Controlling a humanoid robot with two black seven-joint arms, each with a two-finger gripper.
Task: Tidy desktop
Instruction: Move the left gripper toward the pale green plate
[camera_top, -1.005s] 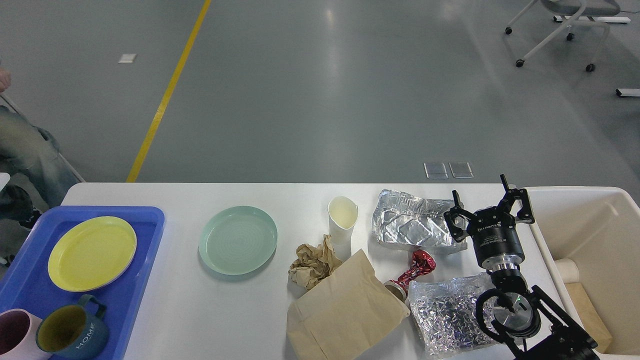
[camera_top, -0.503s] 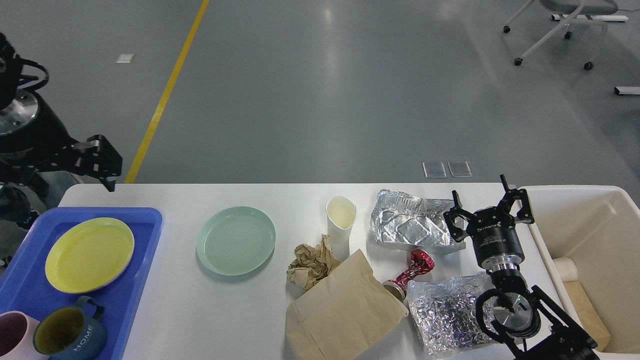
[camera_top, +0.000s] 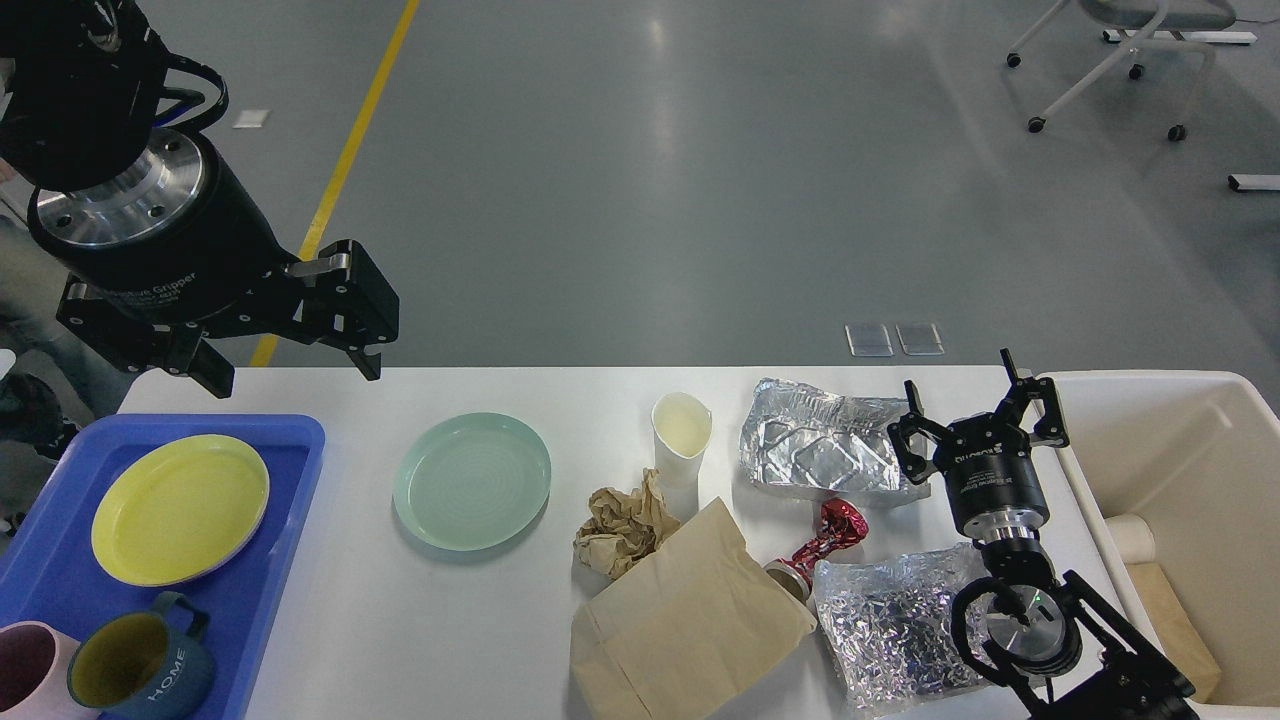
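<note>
Cluttered desktop (camera_top: 380, 640), below spread left fingers (camera_top: 366, 345)

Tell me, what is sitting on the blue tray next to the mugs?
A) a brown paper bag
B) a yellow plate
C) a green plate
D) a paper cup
B: the yellow plate lies on the blue tray beside the mugs, while the green plate, the paper cup and the brown paper bag all sit on the white desktop instead.
</note>
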